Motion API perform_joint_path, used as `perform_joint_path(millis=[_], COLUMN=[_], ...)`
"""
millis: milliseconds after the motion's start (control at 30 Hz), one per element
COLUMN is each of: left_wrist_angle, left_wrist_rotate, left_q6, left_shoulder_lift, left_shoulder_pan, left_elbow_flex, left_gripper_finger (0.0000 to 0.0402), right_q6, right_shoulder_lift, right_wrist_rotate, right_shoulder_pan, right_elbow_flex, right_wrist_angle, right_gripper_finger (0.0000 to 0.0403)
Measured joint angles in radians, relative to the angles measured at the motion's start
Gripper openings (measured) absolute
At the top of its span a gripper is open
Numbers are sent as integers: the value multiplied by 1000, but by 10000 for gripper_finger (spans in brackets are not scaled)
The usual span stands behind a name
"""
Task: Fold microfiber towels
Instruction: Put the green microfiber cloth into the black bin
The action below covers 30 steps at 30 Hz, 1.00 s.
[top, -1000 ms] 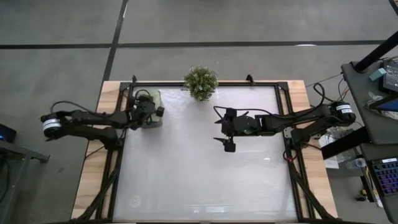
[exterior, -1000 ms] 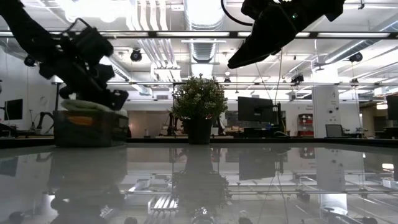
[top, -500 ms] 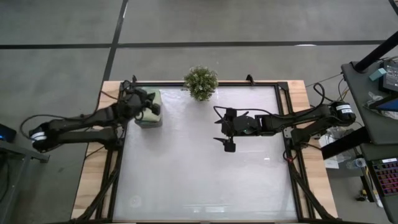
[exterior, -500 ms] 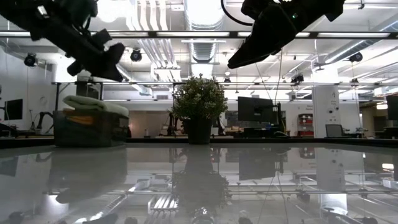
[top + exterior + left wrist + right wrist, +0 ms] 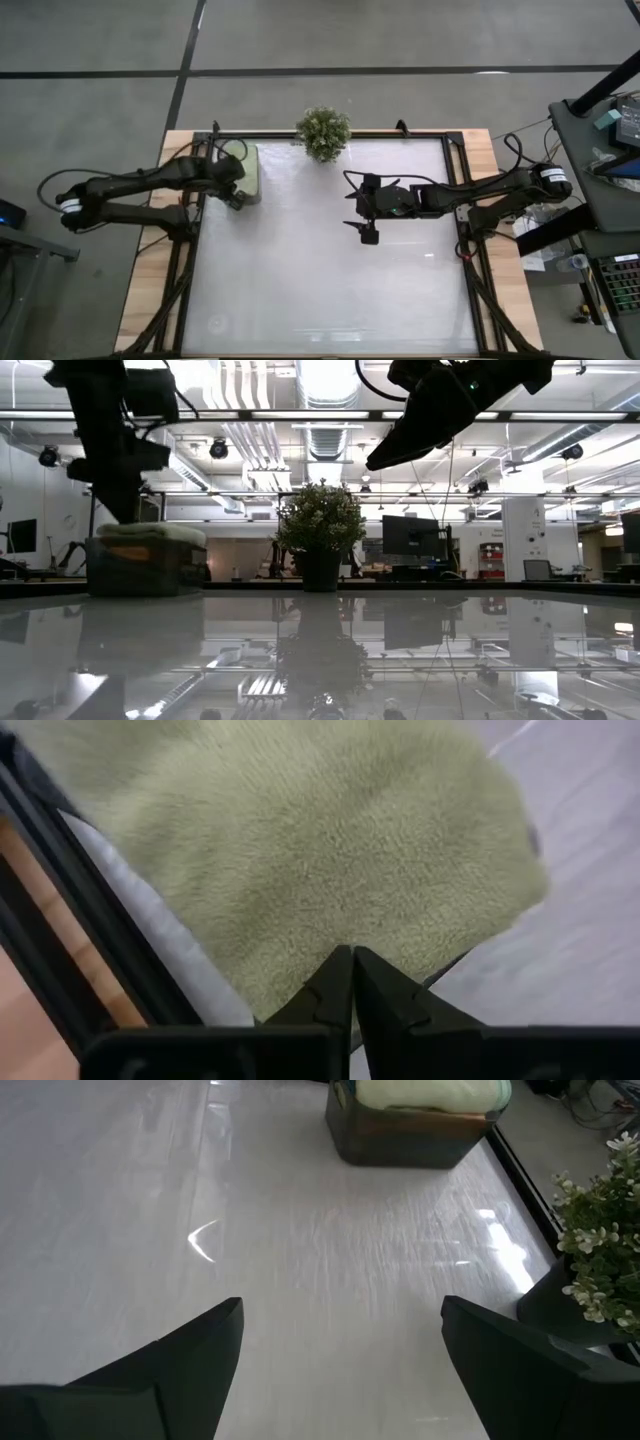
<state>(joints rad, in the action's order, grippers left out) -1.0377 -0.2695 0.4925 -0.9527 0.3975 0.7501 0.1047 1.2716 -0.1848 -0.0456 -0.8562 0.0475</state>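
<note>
**Glossy white table, tray of folded towels at its far left corner**

Surface: a glossy white tabletop point(image 5: 320, 260) in a black frame on pale wooden boards, mirror-bright in the low view, where it reflects the ceiling lights. The near half and centre carry nothing. Around it lies a grey concrete floor with dark seams.

Room: seen level across the table, a workshop hall with silver ceiling ducts, strip lights, monitors and benches in the background. A dark desk with equipment stands to the right of the table.

Task's things: a stack of soft folded microfiber towels point(image 5: 150, 532) sits in a dark grey rectangular tray point(image 5: 145, 567) at the far left corner of the table. The topmost is a pale sage-green fleecy cloth point(image 5: 330, 850); an orange layer shows under it through the tray's side. Other towels in the stack cannot be told apart.

Other things: a small bushy green plant in a dark pot point(image 5: 323, 131) stands at the middle of the far edge, well apart from the tray to its left.

Left gripper point(image 5: 351, 960): clenched with its dark fingers pressed together, nothing between them, poised just above the near edge of the sage-green towel; the arm crosses the tray's left side.

Right gripper point(image 5: 364, 212): fingers spread wide and empty, hanging above the table right of centre, well apart from the tray and near the plant.
</note>
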Motion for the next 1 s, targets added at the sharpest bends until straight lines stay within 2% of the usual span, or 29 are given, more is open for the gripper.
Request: perform_joint_path(millis=[167,400,767,1000], left_wrist_angle=[30,27,-14,39], left_wrist_rotate=[-26,-46,-45,-17], left_q6=[-1,-9,5,26], left_shoulder_lift=[-99,-203,-173,-185], left_shoulder_pan=[0,0,-1,-41], left_elbow_flex=[-40,-8,111,124], left_gripper_finger=[0,0,0,0], right_q6=[0,-5,-7,-5], right_shoulder_lift=[0,0,0,0], right_wrist_rotate=[0,0,0,0], right_shoulder_pan=[0,0,0,0], right_elbow_flex=[0,0,0,0], right_wrist_angle=[0,0,0,0], right_gripper_finger=[327,326,327,327])
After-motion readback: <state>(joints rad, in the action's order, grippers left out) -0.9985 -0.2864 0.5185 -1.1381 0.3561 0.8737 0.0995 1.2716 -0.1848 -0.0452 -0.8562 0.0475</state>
